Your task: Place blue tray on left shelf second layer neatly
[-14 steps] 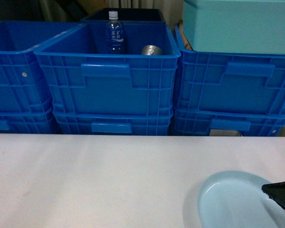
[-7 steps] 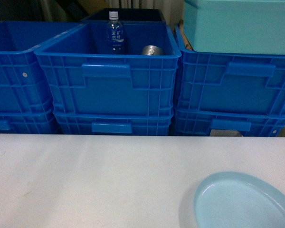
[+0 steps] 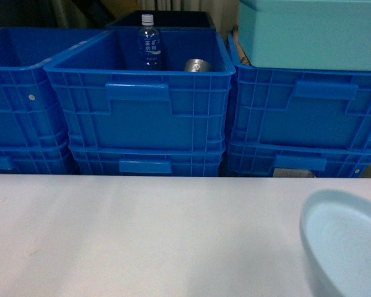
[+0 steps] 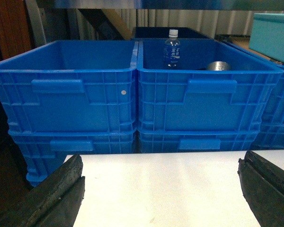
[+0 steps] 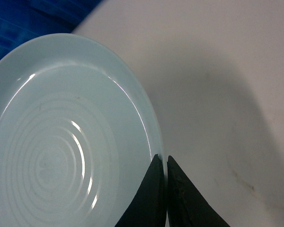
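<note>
The blue tray [image 3: 349,241] is a pale round dish, lifted and tilted at the head view's bottom right above the white table [image 3: 142,235]. In the right wrist view the blue tray [image 5: 61,142] fills the left half, and my right gripper [image 5: 162,161] is shut on its rim, one finger inside and one outside. My left gripper [image 4: 161,189] is open over bare table, its dark fingers [image 4: 52,198] far apart with nothing between them. The left shelf is out of view. Neither gripper shows in the head view.
Deep-blue crates [image 3: 139,99] are stacked two high behind the table's far edge. The middle one holds a water bottle [image 3: 149,43] and a metal can [image 3: 196,64]. A turquoise box [image 3: 309,34] rests on the right crate stack.
The blue tray has risen off the table, tilted and shifted right. The dark gripper tip seen at the head view's right edge a second ago has left that view.
</note>
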